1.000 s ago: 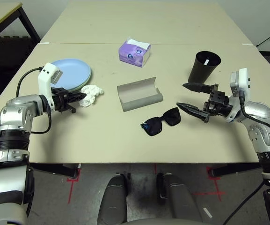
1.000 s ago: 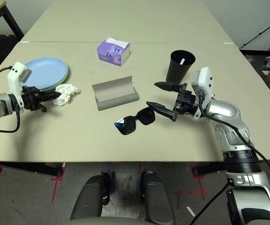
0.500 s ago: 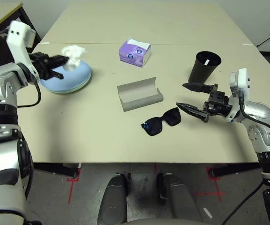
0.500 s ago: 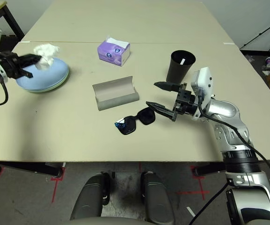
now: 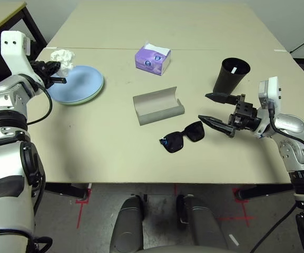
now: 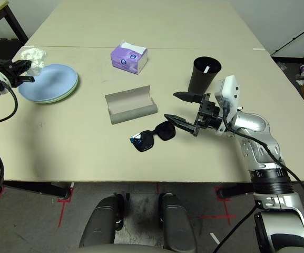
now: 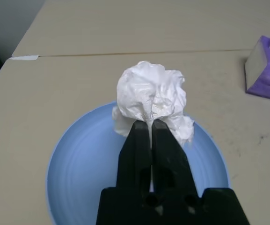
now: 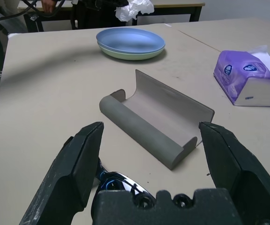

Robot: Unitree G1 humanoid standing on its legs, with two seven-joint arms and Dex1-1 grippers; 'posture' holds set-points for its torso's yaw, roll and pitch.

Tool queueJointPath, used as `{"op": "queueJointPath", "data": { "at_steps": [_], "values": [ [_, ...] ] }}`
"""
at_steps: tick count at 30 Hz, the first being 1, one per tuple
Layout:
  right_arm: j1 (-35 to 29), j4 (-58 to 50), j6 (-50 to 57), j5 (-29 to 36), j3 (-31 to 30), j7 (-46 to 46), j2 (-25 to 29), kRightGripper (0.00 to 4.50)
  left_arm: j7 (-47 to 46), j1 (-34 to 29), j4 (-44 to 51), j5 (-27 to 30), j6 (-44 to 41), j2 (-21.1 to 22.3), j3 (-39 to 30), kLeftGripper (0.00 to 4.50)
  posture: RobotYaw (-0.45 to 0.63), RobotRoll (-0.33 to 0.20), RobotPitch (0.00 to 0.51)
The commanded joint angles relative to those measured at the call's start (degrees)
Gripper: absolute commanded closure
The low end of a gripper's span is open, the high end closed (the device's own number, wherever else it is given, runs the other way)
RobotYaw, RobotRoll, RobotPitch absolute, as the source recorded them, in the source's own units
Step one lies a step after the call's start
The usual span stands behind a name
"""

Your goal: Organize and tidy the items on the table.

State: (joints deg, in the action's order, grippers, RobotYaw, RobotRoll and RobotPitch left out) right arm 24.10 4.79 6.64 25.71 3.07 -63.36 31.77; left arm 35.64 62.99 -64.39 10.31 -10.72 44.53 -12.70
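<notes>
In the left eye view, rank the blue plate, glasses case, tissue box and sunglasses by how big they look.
Largest to smallest:
1. blue plate
2. glasses case
3. sunglasses
4. tissue box
The last two look close; the box sits farther away, so their order is unsure.

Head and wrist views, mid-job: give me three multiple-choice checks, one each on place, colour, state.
1. Where are the black sunglasses?
A. inside the case
B. on the table, nearer the robot than the case
C. on the plates

2. What colour is the top plate?
A. light blue
B. red
C. black

3. The grey glasses case is:
A. open
B. shut
C. upside down

Answers: 1 B, they lie on bare tabletop; 2 A, blue sits over pale green; 3 A, its flap stands up, showing the hollow.
</notes>
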Motion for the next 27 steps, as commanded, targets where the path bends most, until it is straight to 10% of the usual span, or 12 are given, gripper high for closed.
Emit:
{"op": "queueJointPath", "data": {
  "at_steps": [1,9,22,27],
  "values": [
    [-0.3,-0.3,-0.2,-0.1,0.5,0.2,0.5,0.00,1.0,0.9,-1.1,-0.4,0.7,0.0,-0.2,3.06,-0.04,0.000,0.133],
    [1.0,1.3,-0.7,-0.3,0.9,-0.3,1.2,0.00,1.0,1.1,-0.8,-1.1,2.2,1.1,-0.2,0.02,-0.03,0.000,0.131],
    [1.5,2.0,-1.0,-0.3,0.8,-0.4,1.2,0.00,4.0,0.5,1.0,-0.9,1.6,1.4,0.3,0.02,-0.03,0.000,0.125],
    [1.8,2.7,-1.1,-0.3,0.9,-0.4,1.2,0.00,20.4,-4.8,9.3,0.5,-0.4,0.3,4.1,0.02,-0.02,0.000,0.127]
  ]
}}
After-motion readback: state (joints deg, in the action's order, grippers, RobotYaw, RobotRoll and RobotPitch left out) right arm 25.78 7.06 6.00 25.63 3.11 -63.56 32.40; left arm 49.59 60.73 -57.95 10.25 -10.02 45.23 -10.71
